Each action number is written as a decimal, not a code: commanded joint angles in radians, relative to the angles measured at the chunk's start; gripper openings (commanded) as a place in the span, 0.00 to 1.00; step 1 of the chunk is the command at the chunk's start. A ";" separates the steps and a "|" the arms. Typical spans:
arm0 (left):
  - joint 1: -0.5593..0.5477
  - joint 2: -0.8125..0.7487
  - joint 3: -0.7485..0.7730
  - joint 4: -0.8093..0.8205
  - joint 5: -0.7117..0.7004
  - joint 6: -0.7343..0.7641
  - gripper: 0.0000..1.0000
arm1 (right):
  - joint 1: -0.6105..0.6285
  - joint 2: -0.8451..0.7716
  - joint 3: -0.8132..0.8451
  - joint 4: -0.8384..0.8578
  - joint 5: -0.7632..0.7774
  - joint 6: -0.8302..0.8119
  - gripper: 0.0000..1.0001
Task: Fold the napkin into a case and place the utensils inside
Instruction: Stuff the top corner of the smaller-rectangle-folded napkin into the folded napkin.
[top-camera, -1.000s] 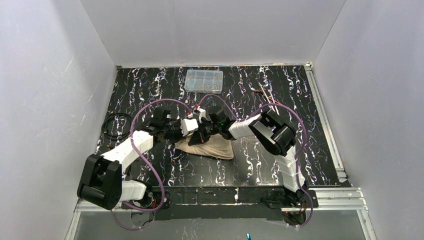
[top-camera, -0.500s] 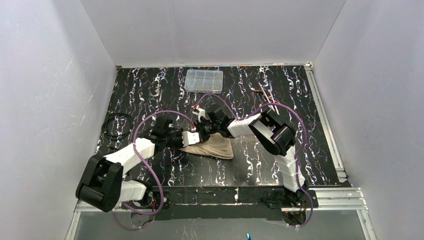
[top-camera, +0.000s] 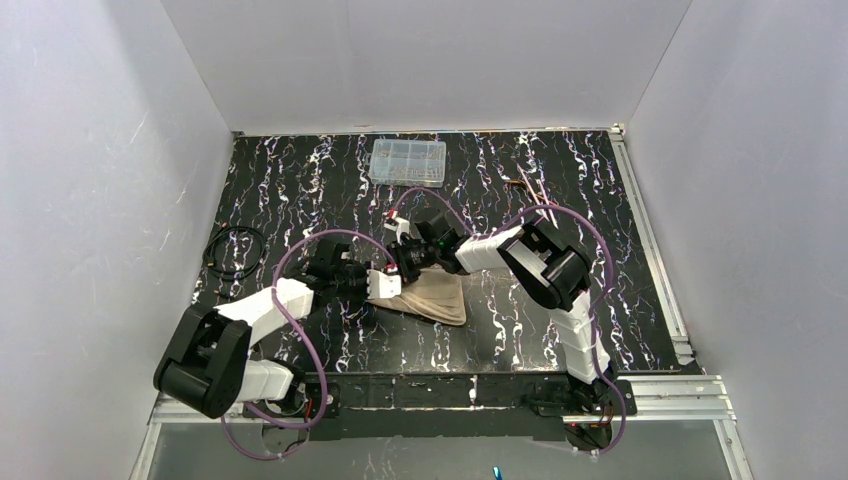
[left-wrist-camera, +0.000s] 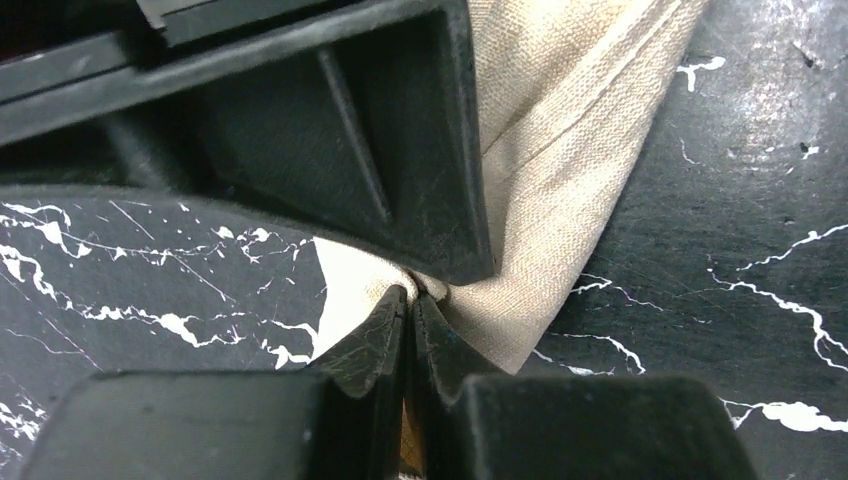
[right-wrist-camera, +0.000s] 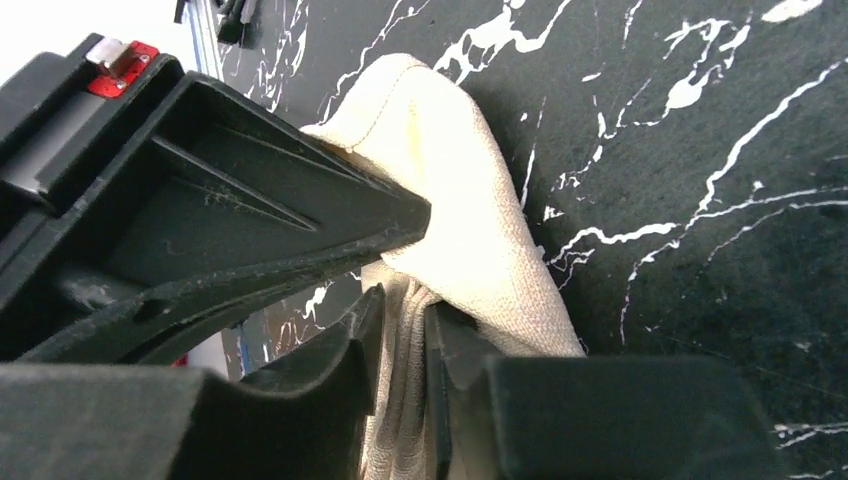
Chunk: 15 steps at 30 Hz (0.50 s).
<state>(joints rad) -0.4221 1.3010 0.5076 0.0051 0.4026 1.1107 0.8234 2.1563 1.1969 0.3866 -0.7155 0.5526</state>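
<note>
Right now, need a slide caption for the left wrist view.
Left gripper pinched shut on a fold of the beige napkin, just above the black marbled table.

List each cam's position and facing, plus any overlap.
Top external: fixed above and behind the robot, looking down at the table; left arm and right arm show whole.
Left wrist: on the left wrist, looking along the left fingers, which pinch the napkin.
Right wrist: on the right wrist, looking along the right fingers, with napkin between them.
Shared: both wrist views show the napkin and the other arm's finger.
</note>
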 joint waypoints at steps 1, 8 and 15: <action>-0.014 0.009 -0.031 -0.033 -0.007 0.093 0.02 | -0.001 0.002 -0.026 -0.115 -0.048 -0.052 0.86; -0.015 -0.002 -0.106 -0.032 -0.012 0.256 0.00 | -0.030 -0.070 -0.009 -0.210 -0.047 -0.148 0.99; -0.016 -0.008 -0.115 -0.021 -0.001 0.288 0.00 | -0.095 -0.176 -0.054 -0.347 0.047 -0.263 0.99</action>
<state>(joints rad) -0.4297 1.2819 0.4313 0.0711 0.3744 1.3678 0.7803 2.0361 1.1755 0.2218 -0.7925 0.3912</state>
